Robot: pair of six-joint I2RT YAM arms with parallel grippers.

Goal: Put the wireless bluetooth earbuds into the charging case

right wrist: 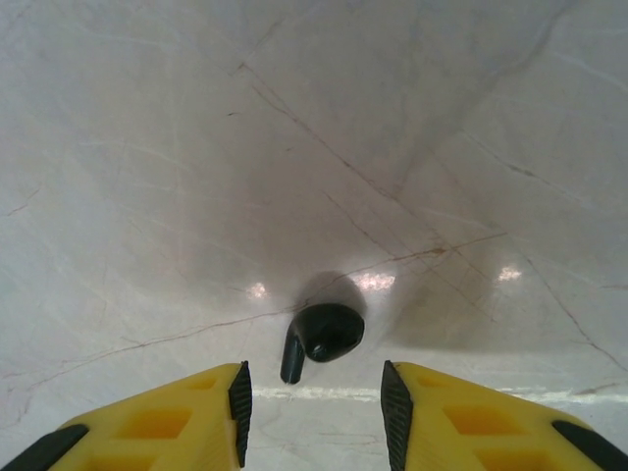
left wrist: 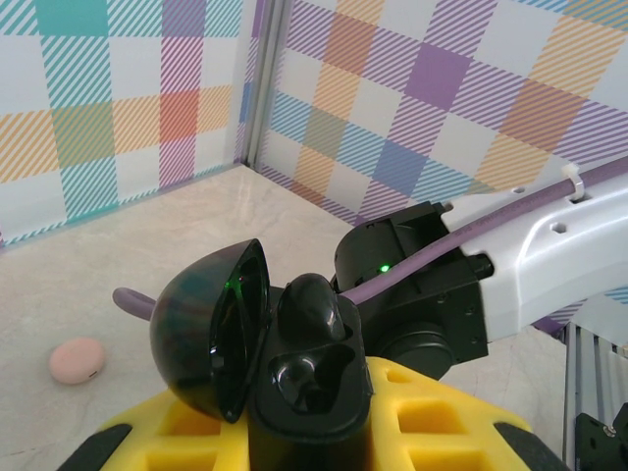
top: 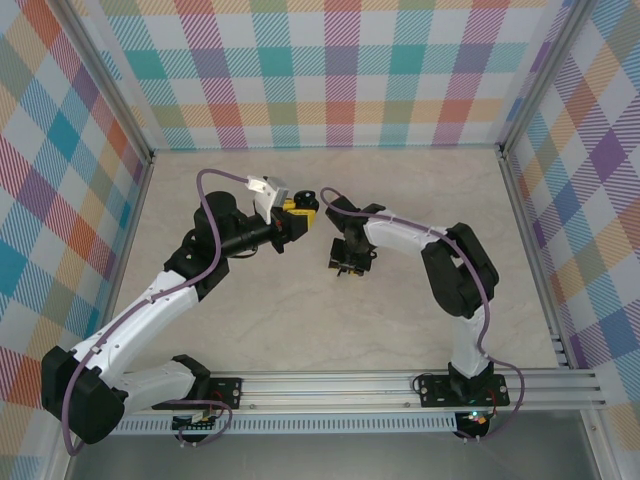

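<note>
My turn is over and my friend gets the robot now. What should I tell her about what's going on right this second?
Left gripper: shut on the black case, held up above the table with its lid swung open.
Right gripper: open, pointing down, with the loose black earbud lying on the table just beyond the gap between its fingers.
Done: a seated earbud looks to be in one slot of the black case. The slot beside it is empty.
Left: grab the loose black earbud and put it into that empty slot.
Also: a pink case sits closed on the table, off to the side.
</note>
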